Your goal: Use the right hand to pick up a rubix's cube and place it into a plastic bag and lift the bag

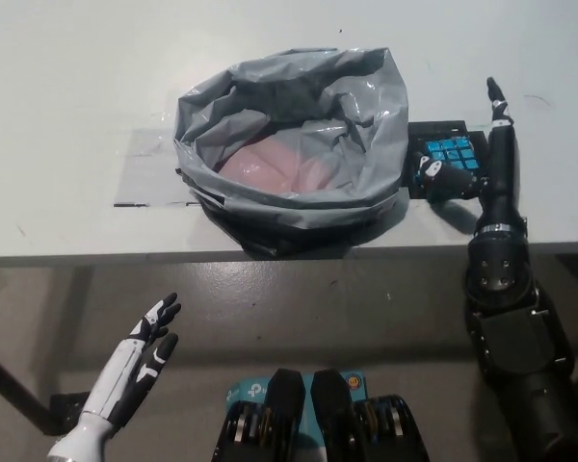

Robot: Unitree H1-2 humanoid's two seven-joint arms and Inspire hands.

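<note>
Two hands: your right robot hand [462, 159] sits at the Rubik's cube [450, 159], fingers around its near side, one finger pointing away; I can't tell whether the grip is closed. Your left robot hand [140, 361] rests spread, low below the desk [77, 87] edge.
Cube position: on a black mat [443, 128], just beside the plastic bag [294, 135].
Risk: smooth, hard-edged cube may slip from a partial hold.
Bag risk: thin, crinkled grey film; the slack rim could fold inward and block the drop.
</note>
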